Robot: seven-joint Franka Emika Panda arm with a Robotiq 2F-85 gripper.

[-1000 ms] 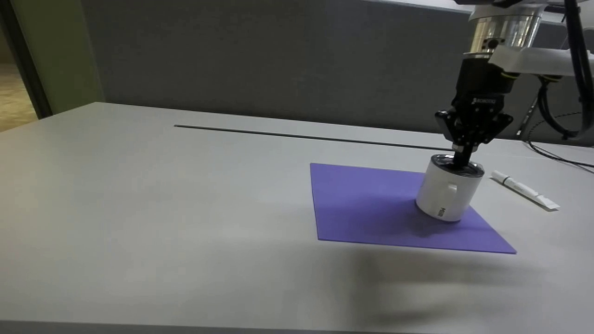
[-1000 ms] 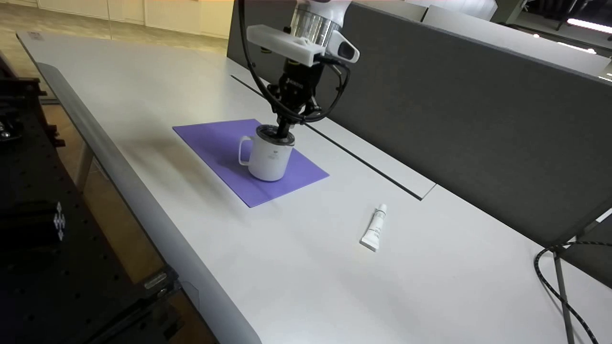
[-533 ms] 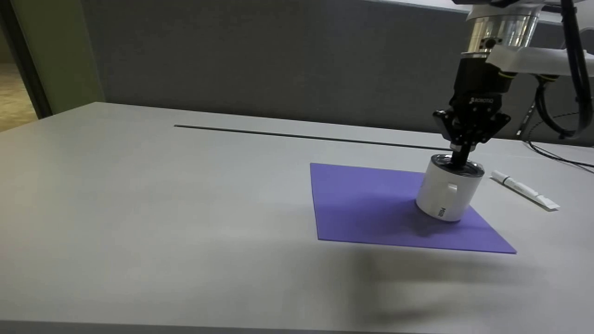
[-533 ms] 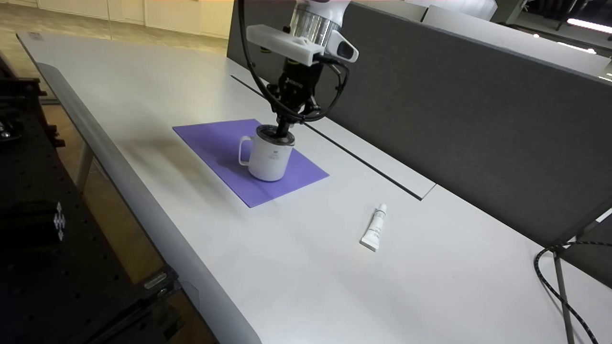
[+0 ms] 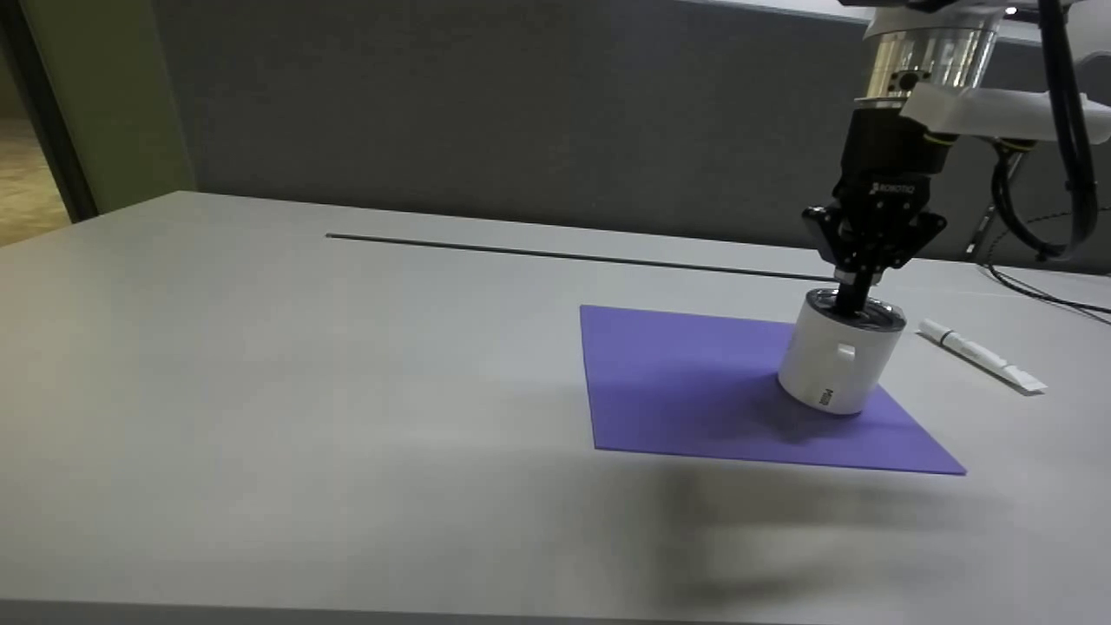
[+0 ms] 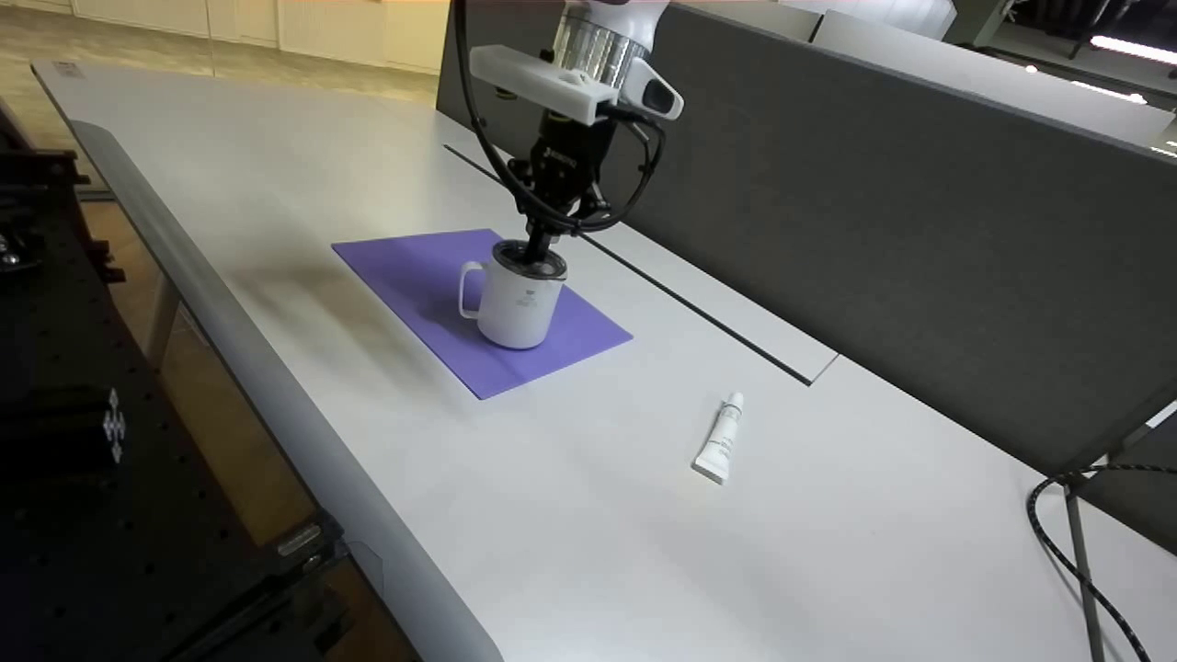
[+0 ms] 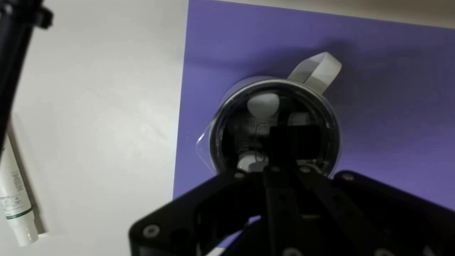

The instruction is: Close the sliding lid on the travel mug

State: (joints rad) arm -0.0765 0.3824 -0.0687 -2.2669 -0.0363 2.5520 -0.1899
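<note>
A pale tabletop (image 5: 304, 417) is stretching out before a dark grey panel (image 5: 521, 113). On it a purple mat (image 5: 668, 382) is lying. Above the mat the end effector (image 5: 851, 310) is pointing down, its fingers standing together as one narrow post with nothing showing between them. The mug (image 6: 519, 308) is standing upright on the mat, near the edge closest to a white tube (image 6: 720, 439), which is lying apart on the tabletop. The lid (image 7: 256, 117) is covering the mug's mouth, the fingertips apparently touching it; in the wrist view, deep shade is hiding the slider's position. The handle (image 7: 324, 73) is jutting from the mug's side, clear of the fingers.

The mug is looking stiff-walled and smooth, probably light enough, if empty, to be skidding or tipping under a hard sideways shove. The lid is likely feeling hard and slick, giving the fingertips little to grip. For lifting, the handle is offering the best hold; for closing, a gentle push against the slider is looking wiser than a pinch.
</note>
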